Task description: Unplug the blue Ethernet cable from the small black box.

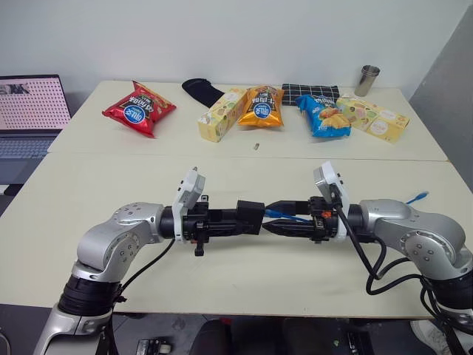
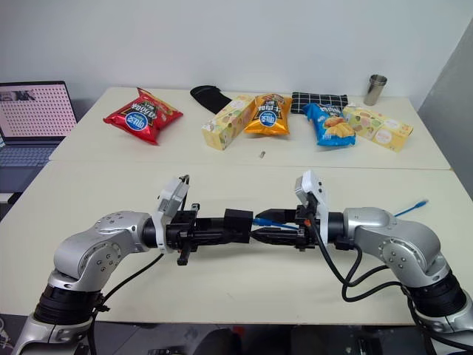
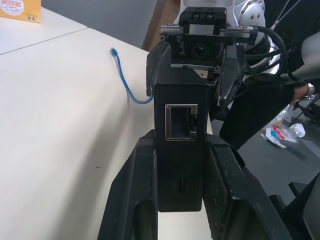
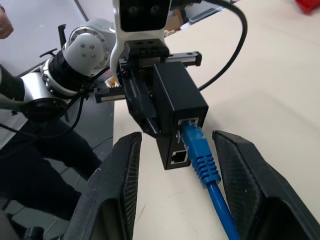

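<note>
Left gripper [image 1: 255,216] pinching the box [image 1: 250,216], held level above the surface [image 1: 148,185], near its front edge. In the left wrist view, one empty port facing out between the fingers [image 3: 131,190]. Blue cable [image 4: 202,160] plugged into the box on its right side, the rest trailing right over the surface to a loose plug near the right edge. Right gripper [image 1: 272,220] spread, one finger on each side of the plug, not touching it. Snack bags [image 1: 139,109] far behind.
</note>
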{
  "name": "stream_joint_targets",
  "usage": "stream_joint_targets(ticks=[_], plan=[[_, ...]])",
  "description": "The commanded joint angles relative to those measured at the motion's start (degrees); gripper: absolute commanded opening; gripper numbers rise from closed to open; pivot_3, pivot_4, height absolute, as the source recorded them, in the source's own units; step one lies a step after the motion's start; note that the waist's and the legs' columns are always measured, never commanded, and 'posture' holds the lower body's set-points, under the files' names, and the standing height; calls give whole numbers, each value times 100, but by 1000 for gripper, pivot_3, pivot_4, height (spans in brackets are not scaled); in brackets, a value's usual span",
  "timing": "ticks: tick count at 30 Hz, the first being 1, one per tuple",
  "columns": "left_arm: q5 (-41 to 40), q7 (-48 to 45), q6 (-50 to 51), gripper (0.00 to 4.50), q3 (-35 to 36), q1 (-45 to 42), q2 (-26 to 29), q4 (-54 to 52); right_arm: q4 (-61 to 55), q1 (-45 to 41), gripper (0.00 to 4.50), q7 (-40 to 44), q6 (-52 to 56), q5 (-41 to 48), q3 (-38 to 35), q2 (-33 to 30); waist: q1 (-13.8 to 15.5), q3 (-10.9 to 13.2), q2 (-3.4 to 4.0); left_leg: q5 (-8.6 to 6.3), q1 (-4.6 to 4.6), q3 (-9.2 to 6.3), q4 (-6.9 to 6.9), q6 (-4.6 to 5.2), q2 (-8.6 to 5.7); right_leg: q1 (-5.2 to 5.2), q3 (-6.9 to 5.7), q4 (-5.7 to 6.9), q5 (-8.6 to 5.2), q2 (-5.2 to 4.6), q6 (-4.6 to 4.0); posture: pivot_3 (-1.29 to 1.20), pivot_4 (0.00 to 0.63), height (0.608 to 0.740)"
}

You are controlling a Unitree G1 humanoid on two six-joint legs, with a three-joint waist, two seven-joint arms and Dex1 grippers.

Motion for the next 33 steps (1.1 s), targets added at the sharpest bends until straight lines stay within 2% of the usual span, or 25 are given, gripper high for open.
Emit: stream_joint_targets(ticks=[1, 6, 10, 15, 17, 33], plan=[[34, -114, -153, 800, 1, 10, 86, -214, -12, -126, 2382, 151, 106, 28, -296, 29, 0, 0, 0, 0, 0, 0, 0, 0, 0, 0, 0, 0, 0, 0, 0, 0, 150, 740], [57, -141, -189, 800, -20, 29, 89, -229, 34, -133, 2382, 188, 204, -39, -364, 102, 0, 0, 0, 0, 0, 0, 0, 0, 0, 0, 0, -1, 0, 0, 0, 0, 150, 740], [86, -216, -238, 800, -59, 56, 120, -278, 52, -150, 1698, 207, 254, -112, -362, 160, -1, 0, 0, 0, 0, 0, 0, 0, 0, 0, 0, 0, 0, 0, 0, 0, 150, 740], [57, -210, -206, 800, -44, 43, 84, -312, 30, -178, 356, 390, 217, -350, -291, 148, -1, 0, 0, 0, 0, 0, -1, 0, 0, 0, 0, -1, 0, 0, 0, 0, 150, 740], [33, -210, -192, 800, -47, 30, 62, -324, 29, -188, 57, 486, 195, -460, -257, 137, 0, 0, 0, 0, 0, 0, -1, 0, 0, 0, 0, -2, 0, 0, 0, 0, 150, 740], [193, -469, -380, 800, -117, 9, 103, -188, 334, -343, 56, 1136, 344, -902, -245, -2, 0, 0, 0, 0, -1, -1, -1, 0, 0, 0, -1, -3, 0, 0, 0, 0, 150, 740]])
